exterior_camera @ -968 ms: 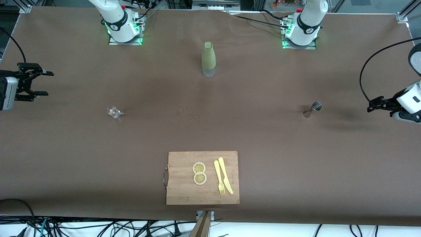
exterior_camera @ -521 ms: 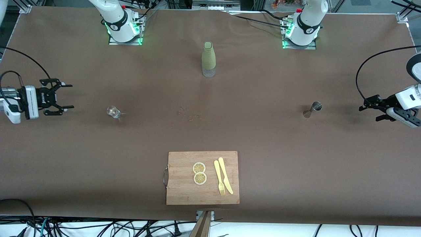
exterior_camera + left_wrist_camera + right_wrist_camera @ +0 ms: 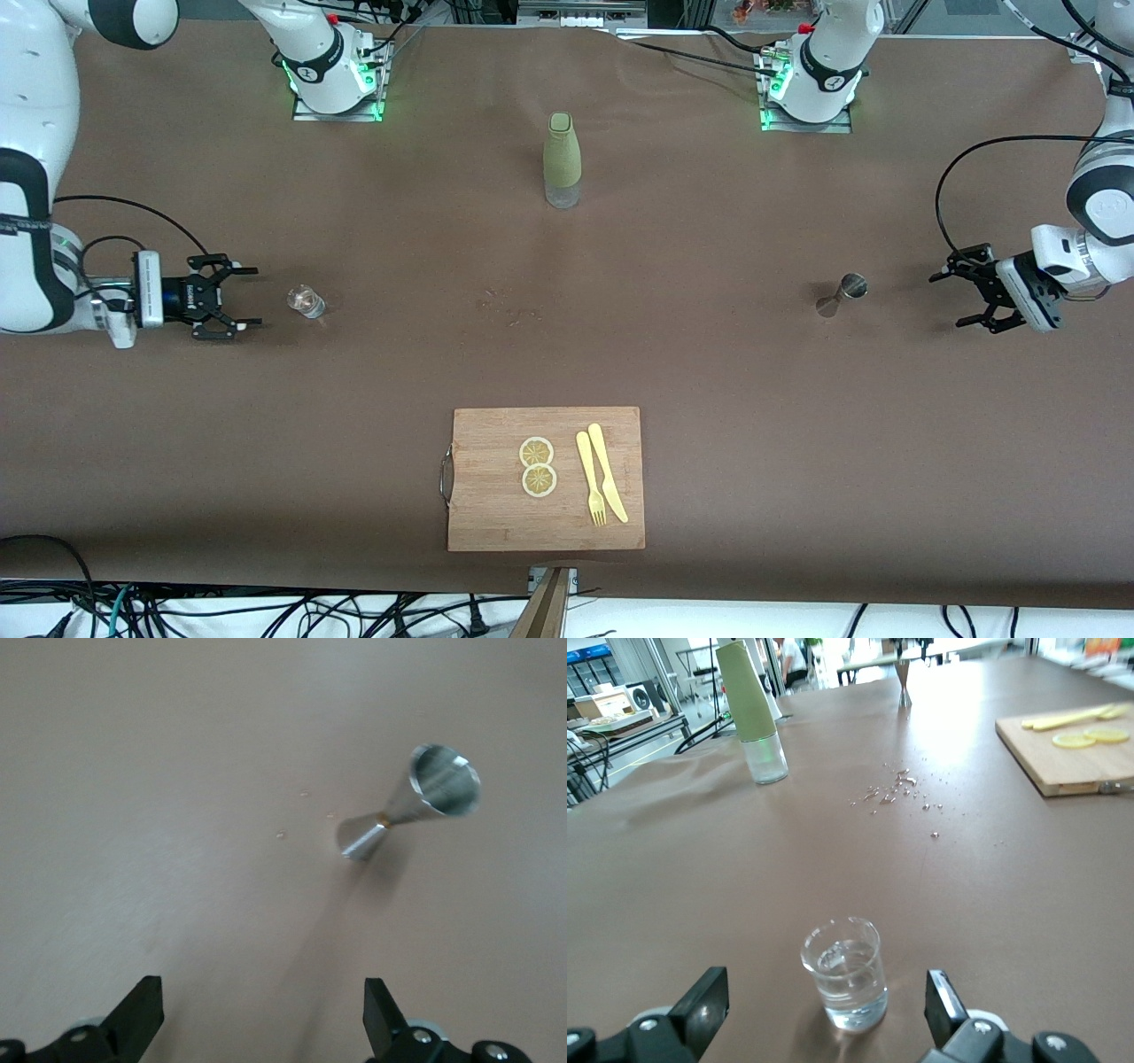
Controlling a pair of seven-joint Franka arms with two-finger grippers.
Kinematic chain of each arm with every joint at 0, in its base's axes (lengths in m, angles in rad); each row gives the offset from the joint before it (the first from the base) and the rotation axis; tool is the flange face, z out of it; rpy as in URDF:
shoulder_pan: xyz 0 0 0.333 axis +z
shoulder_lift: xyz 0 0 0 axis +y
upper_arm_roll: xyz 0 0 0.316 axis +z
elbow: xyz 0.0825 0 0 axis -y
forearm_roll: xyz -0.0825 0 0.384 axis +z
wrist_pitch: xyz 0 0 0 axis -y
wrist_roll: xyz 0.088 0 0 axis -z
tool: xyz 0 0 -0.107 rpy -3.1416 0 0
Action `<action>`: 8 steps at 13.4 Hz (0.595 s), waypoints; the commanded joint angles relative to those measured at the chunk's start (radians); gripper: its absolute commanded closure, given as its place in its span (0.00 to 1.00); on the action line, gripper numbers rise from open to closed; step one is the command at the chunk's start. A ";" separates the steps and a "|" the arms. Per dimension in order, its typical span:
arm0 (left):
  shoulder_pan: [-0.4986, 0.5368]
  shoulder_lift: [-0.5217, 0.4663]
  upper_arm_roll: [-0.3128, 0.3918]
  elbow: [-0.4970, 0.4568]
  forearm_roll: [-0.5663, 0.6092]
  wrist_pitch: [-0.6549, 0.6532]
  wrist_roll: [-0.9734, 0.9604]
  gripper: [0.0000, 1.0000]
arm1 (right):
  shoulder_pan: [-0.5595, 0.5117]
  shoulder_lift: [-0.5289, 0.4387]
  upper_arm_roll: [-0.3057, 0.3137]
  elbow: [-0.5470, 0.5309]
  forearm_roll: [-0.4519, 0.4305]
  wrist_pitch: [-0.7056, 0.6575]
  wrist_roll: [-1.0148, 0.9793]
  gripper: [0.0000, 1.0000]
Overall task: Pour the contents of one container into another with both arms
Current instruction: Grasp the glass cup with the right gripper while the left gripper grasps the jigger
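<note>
Both arms are closing in: right pincer (image 3: 241, 304), wide open and empty, nearing the glass (image 3: 306, 301); left pincer (image 3: 955, 299), likewise, nearing the jigger (image 3: 842, 295).

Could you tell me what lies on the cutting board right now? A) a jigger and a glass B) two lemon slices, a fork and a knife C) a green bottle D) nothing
B: the cutting board carries two lemon slices, a fork and a knife.

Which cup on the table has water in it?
The small clear glass cup by the right arm's end; the shiny metal hourglass-shaped measuring cup looks empty.
</note>
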 commanded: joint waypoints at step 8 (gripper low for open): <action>0.027 0.188 -0.039 0.015 -0.183 -0.179 0.667 0.00 | -0.021 0.177 0.075 -0.011 0.179 -0.014 -0.211 0.02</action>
